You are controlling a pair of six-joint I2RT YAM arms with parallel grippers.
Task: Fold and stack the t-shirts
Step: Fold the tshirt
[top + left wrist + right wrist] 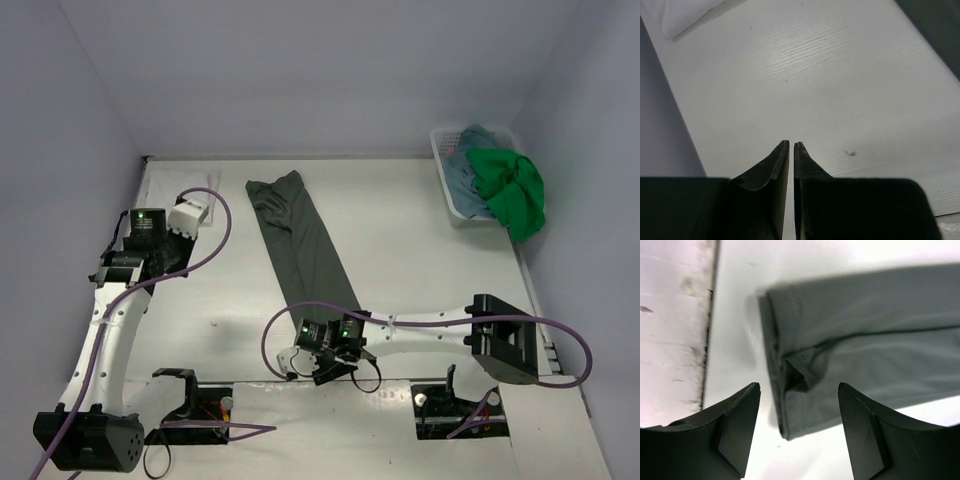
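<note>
A dark grey-green t-shirt (303, 245), folded lengthwise into a long narrow strip, lies flat on the white table (420, 260), running on a slant from the far middle toward the near edge. Its near end stops just beside the right gripper (298, 364), whose arm reaches in low from the right side.

In the right wrist view the same t-shirt (865, 340) fills the upper right. Its stitched end faces the camera, with a small tuck of cloth folded in at the hem. The right gripper (799, 386) stands wide apart with nothing between its fingers; the end of the strip shows through the gap, just past the fingertips. Whether the fingers touch the cloth cannot be told.

At the far left of the table, the left gripper (203, 203) points toward the back wall. Seen from the left wrist camera, the left gripper (791, 144) is pressed closed, only a hairline showing between its dark fingers, and it holds nothing. Bare tabletop lies under it, and a rounded edge of white cloth (690, 17) shows in the upper left corner of that view.

A white mesh basket (447, 172) sits in the far right corner against the wall. A bright green t-shirt (512, 190) spills over its near rim, bunched and unfolded. A teal-blue t-shirt (468, 165) lies crumpled inside the basket, behind and to the left of the green one, touching it. Both lie well apart from the folded strip.
</note>
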